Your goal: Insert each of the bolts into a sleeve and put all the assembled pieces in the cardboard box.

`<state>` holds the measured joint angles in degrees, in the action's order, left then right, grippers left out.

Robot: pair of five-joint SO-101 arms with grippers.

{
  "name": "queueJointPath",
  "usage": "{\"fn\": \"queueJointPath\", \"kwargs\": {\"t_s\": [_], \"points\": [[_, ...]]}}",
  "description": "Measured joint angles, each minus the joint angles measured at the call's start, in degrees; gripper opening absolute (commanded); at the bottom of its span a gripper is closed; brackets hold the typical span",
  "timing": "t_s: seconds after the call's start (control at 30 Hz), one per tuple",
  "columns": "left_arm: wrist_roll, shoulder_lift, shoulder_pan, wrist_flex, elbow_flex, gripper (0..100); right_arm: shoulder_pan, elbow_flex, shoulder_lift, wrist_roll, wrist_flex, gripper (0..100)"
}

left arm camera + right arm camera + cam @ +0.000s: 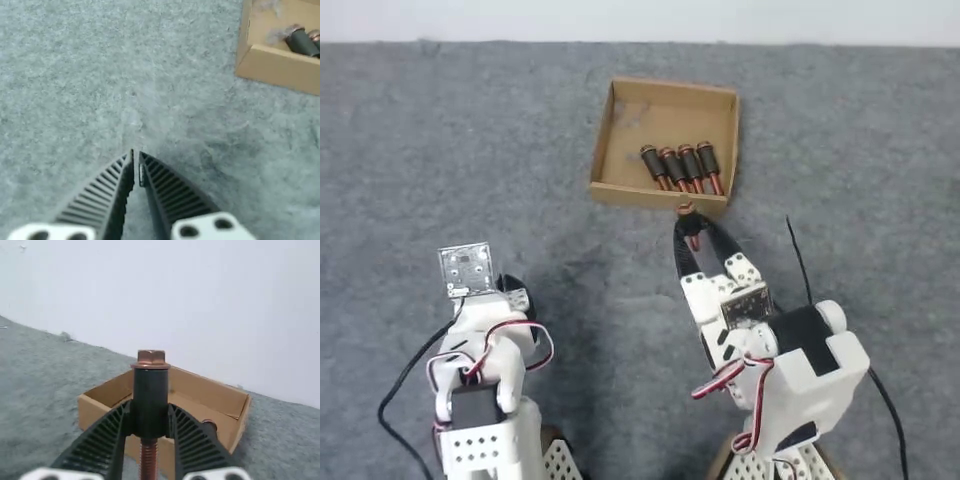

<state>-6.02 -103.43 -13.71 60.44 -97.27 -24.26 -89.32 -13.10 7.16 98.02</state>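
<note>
My right gripper (150,422) is shut on an assembled piece (150,395), a copper bolt standing upright inside a black sleeve. From above, that piece (687,215) hangs just in front of the near wall of the cardboard box (620,120), with the right gripper (692,232) around it. Several assembled pieces (682,166) lie side by side in the box's right half. My left gripper (136,167) is shut on nothing, low over the grey carpet, and the left arm (480,330) sits at the lower left.
Grey carpet (470,150) covers the table up to a white wall at the back. The cardboard box corner (280,65) appears in the left wrist view. A black cable (800,262) runs beside the right arm.
</note>
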Motion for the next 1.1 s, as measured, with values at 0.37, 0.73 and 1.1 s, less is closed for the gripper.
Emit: {"fn": "queueJointPath", "kwargs": {"t_s": [0.37, 0.73, 1.1], "points": [[1.58, 0.0, 0.0, 0.18, 0.0, 1, 5.71, 11.78, 0.0, 0.0, -10.81, 0.6], [2.02, 0.0, 0.0, 0.09, 0.0, 1, 6.59, 27.16, -0.09, 0.0, -28.13, 0.6], [2.02, 0.0, 0.0, 0.0, 0.0, 1, 6.68, 44.66, -0.18, 0.0, -54.24, 0.6]]}}
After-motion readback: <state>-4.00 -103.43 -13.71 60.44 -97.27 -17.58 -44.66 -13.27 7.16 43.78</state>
